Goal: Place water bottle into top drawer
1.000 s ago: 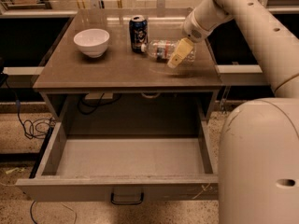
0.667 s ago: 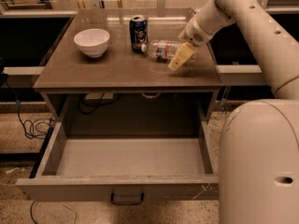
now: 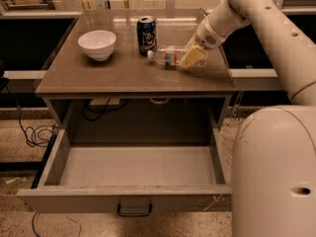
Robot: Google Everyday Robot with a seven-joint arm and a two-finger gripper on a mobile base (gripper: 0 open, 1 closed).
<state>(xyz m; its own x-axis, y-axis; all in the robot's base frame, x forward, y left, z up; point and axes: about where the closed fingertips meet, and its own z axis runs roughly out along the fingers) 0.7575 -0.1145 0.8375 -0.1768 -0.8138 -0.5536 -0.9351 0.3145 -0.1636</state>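
The water bottle (image 3: 167,56) lies on its side on the brown cabinet top (image 3: 123,75), white cap pointing left towards the can. My gripper (image 3: 193,56) is down at the bottle's base end, on its right, reaching in from the upper right and covering that end. The top drawer (image 3: 74,199) is pulled wide open below the cabinet top. Its inside shows nothing in it, and its dark loop handle (image 3: 134,210) faces the front.
A dark blue drink can (image 3: 146,35) stands just left of the bottle's cap. A white bowl (image 3: 97,44) sits at the top's left. My white arm and base (image 3: 274,172) fill the right side. Cables (image 3: 34,132) lie on the floor at left.
My gripper has stayed at the bottle's base end, shifting only slightly. The bottle has shifted slightly towards the front; the can, bowl and drawer have not moved.
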